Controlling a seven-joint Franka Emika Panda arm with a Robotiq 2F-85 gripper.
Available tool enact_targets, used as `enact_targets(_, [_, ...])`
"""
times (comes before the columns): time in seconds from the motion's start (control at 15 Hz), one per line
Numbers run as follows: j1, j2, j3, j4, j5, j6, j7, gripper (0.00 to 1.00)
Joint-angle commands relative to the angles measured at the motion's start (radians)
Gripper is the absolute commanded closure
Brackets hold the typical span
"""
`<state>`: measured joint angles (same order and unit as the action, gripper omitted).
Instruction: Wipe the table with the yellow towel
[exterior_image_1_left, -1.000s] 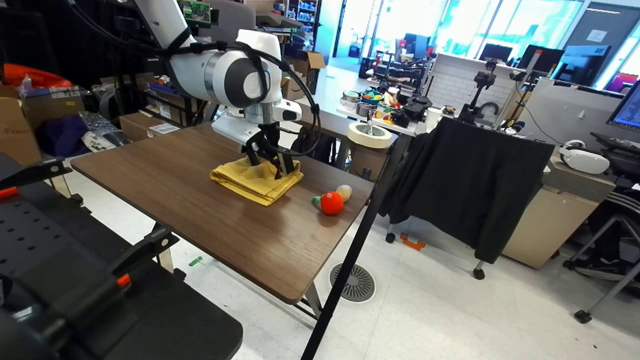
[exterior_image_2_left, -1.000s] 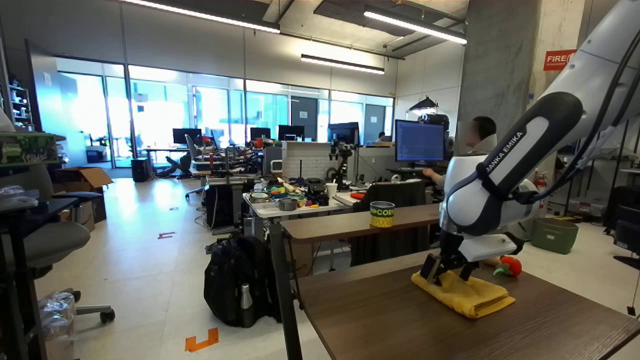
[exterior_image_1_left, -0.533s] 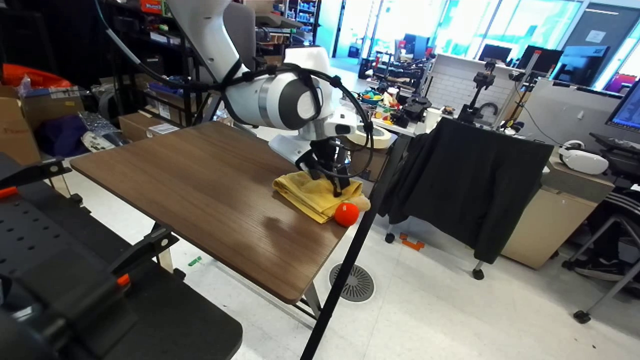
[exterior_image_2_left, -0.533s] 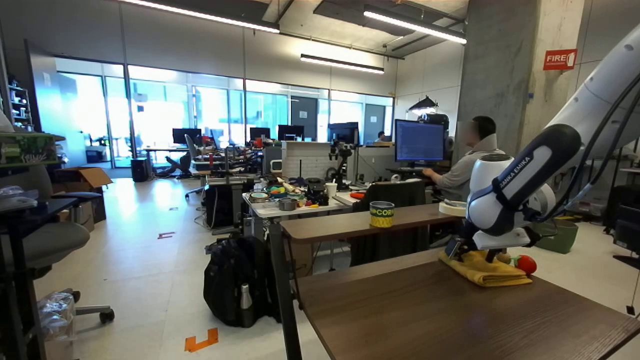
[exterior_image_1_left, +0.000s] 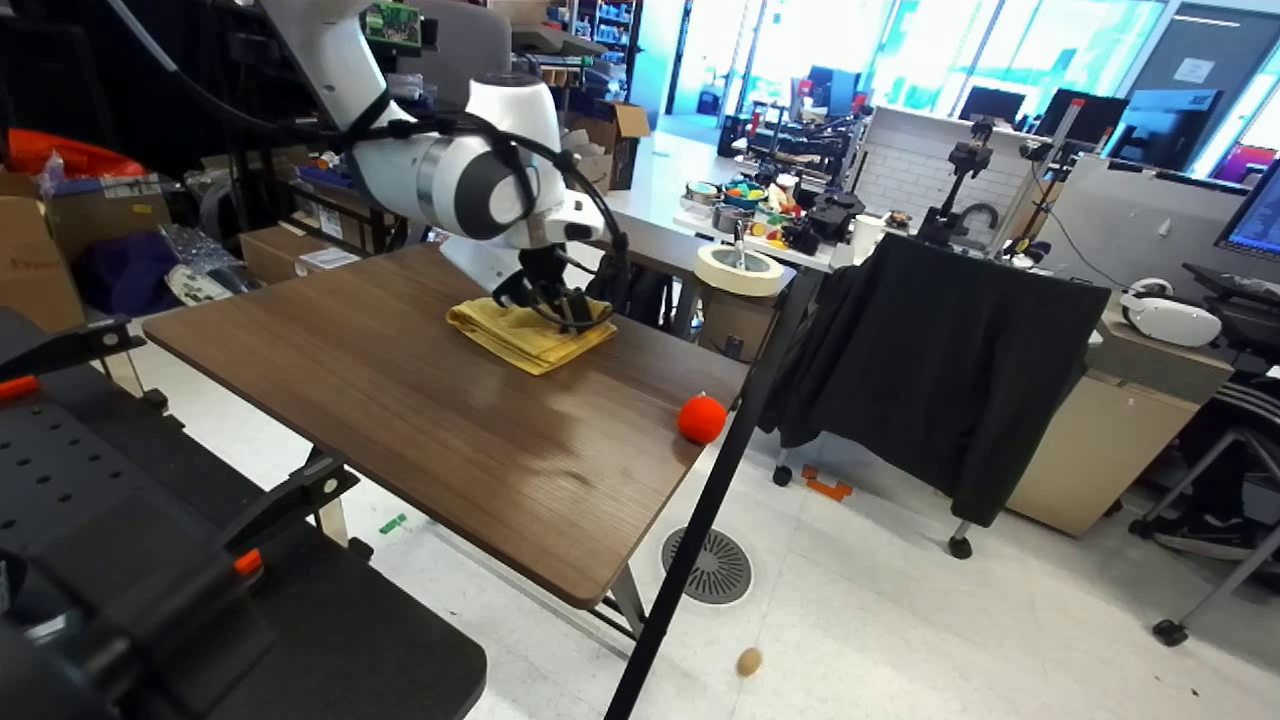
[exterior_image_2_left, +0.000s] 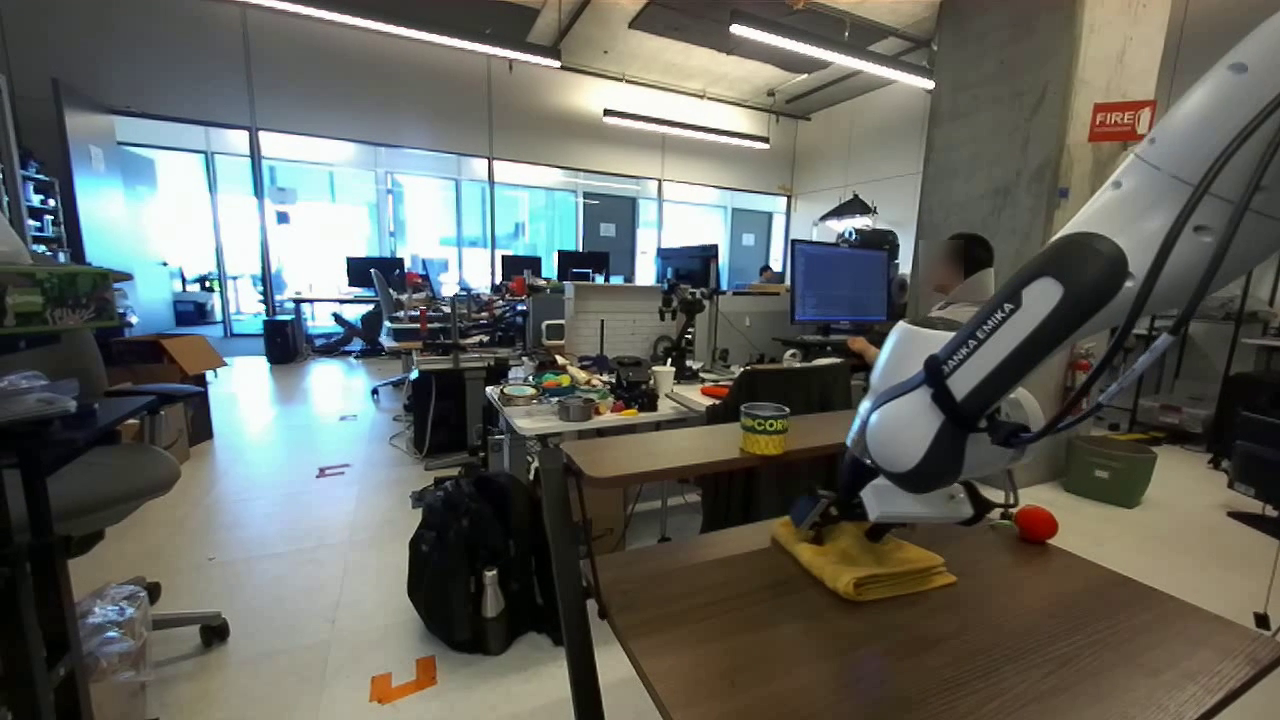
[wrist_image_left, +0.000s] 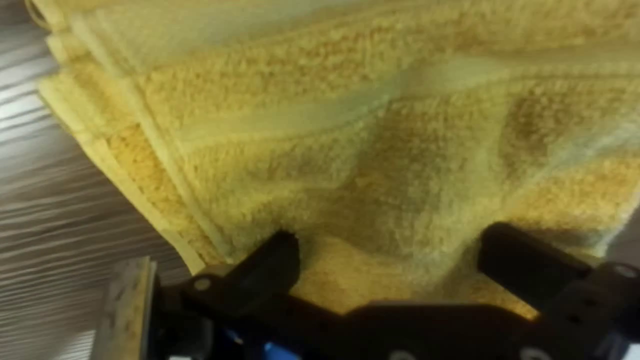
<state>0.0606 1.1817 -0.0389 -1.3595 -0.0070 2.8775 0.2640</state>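
Observation:
The yellow towel (exterior_image_1_left: 520, 345), a folded square, lies flat on the dark brown table (exterior_image_1_left: 400, 380) near its far long edge in an exterior view. My gripper (wrist_image_left: 390, 237) presses down on the towel from above with its fingers (wrist_image_left: 280, 260) spread wide. Cloth shows between the fingertips, rumpled but not pinched. Bare wood of the table appears at the left of the wrist view. In an exterior view the gripper (exterior_image_2_left: 848, 535) leans onto the back part of the towel (exterior_image_2_left: 870, 575).
An orange-red ball (exterior_image_1_left: 702, 419) sits at the table's end by the edge. A small tan ball (exterior_image_1_left: 749, 661) is on or just above the floor. Behind the table runs a brown ledge (exterior_image_2_left: 660, 458) bearing a yellow-green can (exterior_image_2_left: 764, 428) and a white roll (exterior_image_1_left: 740, 270).
The arm swept the towel toward the table's ball end, then back away from it. The orange-red ball was pushed nearer the edge, and the tan ball left the tabletop. The gripper stayed spread.

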Motion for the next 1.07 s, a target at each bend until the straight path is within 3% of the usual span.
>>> enact_targets(0.0, [0.050, -0.083, 0.118, -0.123, 0.035, 0.096, -0.064, 0.00])
enact_targets(0.13, [0.055, -0.065, 0.152, -0.068, 0.053, 0.087, -0.063, 0.00])
enact_targets(0.27, [0.063, -0.030, 0.111, 0.011, 0.082, 0.055, -0.030, 0.00])
enact_targets(0.67, [0.029, 0.046, -0.191, 0.062, 0.116, -0.022, 0.107, 0.00])
enact_targets(0.8, [0.000, 0.065, -0.257, 0.091, 0.106, -0.137, 0.134, 0.00])
enact_targets(1.0, [-0.033, -0.059, -0.172, 0.011, 0.073, -0.255, 0.019, 0.00])
